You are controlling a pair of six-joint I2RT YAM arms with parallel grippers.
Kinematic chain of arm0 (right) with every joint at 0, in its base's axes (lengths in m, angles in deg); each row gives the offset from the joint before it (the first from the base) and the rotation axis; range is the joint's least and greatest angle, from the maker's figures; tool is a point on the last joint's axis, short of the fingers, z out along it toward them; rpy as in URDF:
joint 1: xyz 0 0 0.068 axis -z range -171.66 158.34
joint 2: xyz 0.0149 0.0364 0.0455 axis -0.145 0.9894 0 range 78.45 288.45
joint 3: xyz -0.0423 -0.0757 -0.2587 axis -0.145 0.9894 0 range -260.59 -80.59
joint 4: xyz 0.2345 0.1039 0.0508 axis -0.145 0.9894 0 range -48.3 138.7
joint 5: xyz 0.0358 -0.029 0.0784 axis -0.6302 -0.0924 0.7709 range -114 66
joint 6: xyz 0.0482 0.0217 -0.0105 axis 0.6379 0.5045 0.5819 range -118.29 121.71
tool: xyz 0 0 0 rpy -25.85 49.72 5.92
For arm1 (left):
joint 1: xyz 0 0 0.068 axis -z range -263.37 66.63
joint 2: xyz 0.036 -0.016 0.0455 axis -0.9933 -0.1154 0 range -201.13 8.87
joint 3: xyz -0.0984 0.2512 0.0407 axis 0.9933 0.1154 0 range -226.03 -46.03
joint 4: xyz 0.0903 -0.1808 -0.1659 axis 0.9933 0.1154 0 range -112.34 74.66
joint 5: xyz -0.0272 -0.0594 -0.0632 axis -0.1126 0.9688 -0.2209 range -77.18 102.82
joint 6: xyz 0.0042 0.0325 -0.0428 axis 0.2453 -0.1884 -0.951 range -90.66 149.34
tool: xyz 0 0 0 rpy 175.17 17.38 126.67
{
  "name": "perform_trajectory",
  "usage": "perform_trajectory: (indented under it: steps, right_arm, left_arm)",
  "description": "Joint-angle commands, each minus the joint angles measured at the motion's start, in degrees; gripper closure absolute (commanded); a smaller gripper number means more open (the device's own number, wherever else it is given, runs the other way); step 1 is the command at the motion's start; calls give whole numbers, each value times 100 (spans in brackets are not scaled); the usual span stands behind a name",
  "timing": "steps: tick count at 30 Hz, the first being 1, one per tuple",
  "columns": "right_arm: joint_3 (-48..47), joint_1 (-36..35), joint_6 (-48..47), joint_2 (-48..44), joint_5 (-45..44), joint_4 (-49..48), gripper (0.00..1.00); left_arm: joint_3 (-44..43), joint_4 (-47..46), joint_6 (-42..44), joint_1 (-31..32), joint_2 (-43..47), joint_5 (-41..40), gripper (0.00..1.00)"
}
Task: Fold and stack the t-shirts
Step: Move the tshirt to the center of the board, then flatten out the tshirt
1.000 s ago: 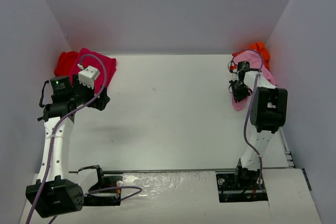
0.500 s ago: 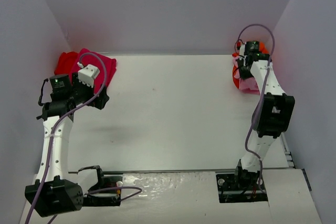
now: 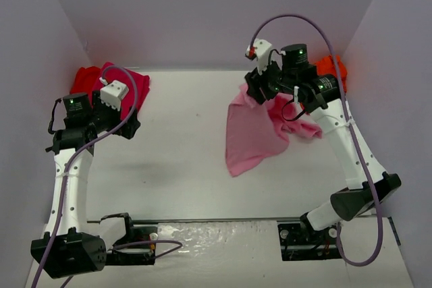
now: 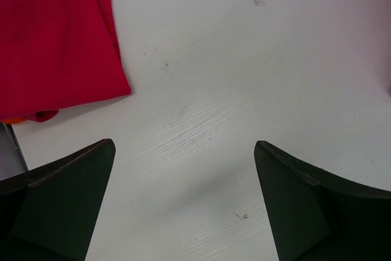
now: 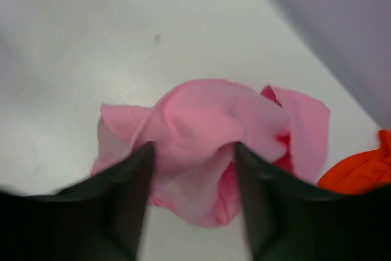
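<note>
The light pink t-shirt (image 3: 250, 133) hangs spread out below my right gripper (image 3: 256, 89), right of the table's middle. In the right wrist view the right gripper (image 5: 193, 146) has its jaws closed, with a bunch of the pink t-shirt (image 5: 208, 117) held between them. The orange t-shirt (image 3: 332, 67) is crumpled in the back right corner and shows as the orange t-shirt (image 5: 360, 172) at that view's edge. The magenta t-shirt (image 3: 131, 80) lies over the red t-shirt (image 3: 82, 80) at the back left. My left gripper (image 4: 183, 145) is open over bare table beside the magenta t-shirt (image 4: 55, 35).
White walls close the table (image 3: 189, 160) on the left, back and right. The arm bases and their cables sit along the near edge. A sliver of orange cloth (image 4: 12, 119) peeks from under the magenta shirt.
My right arm swung from the back right corner toward the middle, pulling the pink t-shirt along. Its jaws are now closed on the t-shirt. The left arm stayed put.
</note>
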Motion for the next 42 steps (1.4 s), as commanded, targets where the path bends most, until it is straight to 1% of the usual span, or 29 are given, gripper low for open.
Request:
perform_trajectory:
  steps: [1,3,4,8,11,13,15,18,19,21,24,27,33,37,39,40,41,42]
  right_arm:
    - [636,-165,-413,207,241,716,14]
    - [1027,-182,-648,265,-23,684,3]
    - [1146,-183,-689,283,-147,682,1]
    - [1539,-149,-623,164,-699,132,0]
    - [1705,-148,-585,257,-1239,-79,0]
    - [1823,-127,-558,488,-1835,-177,3]
    - [1914,-70,-514,657,-1981,-275,7]
    - [2054,64,-506,878,-2315,-464,17]
    - [2078,141,-469,943,-2490,-509,18]
    - [2112,308,-371,1101,-2606,-554,25]
    - [2192,643,-234,1445,-2985,-592,28]
    - [2282,891,-231,1736,-2849,-612,29]
    - [2130,889,-163,2363,-2915,-639,27]
    - [2118,785,-163,2717,-2634,-576,28]
    - [2136,617,-158,2774,-2699,-582,42]
    - [2124,556,-155,2834,-2711,-572,64]
    - [2109,511,-154,2903,-2702,-558,90]
    - [2081,476,-145,2929,-2703,-566,100]
  left_arm:
    - [-235,-72,161,56,117,-43,3]
    - [-199,-132,141,61,140,-79,3]
    - [-182,-151,131,61,140,-80,3]
    - [-292,-77,173,112,80,-88,3]
    - [-445,40,270,201,18,-91,3]
    - [-612,146,356,360,-118,-159,3]
    - [-950,231,376,606,-319,-312,3]
    - [-1330,355,394,1385,-894,-667,3]
    - [-1444,381,397,1547,-1046,-708,3]
    - [-1744,444,428,1950,-1455,-837,3]
    - [-1947,622,572,2387,-1846,-1141,3]
    - [-1854,547,605,2570,-1917,-1263,3]
    - [-1569,448,682,2691,-1825,-1457,3]
    - [-1456,376,685,2706,-1707,-1504,3]
    - [-1433,366,677,2706,-1704,-1519,3]
    - [-1429,363,676,2706,-1713,-1533,3]
    - [-1429,358,676,2706,-1723,-1548,3]
    - [-1430,358,676,2706,-1724,-1557,3]
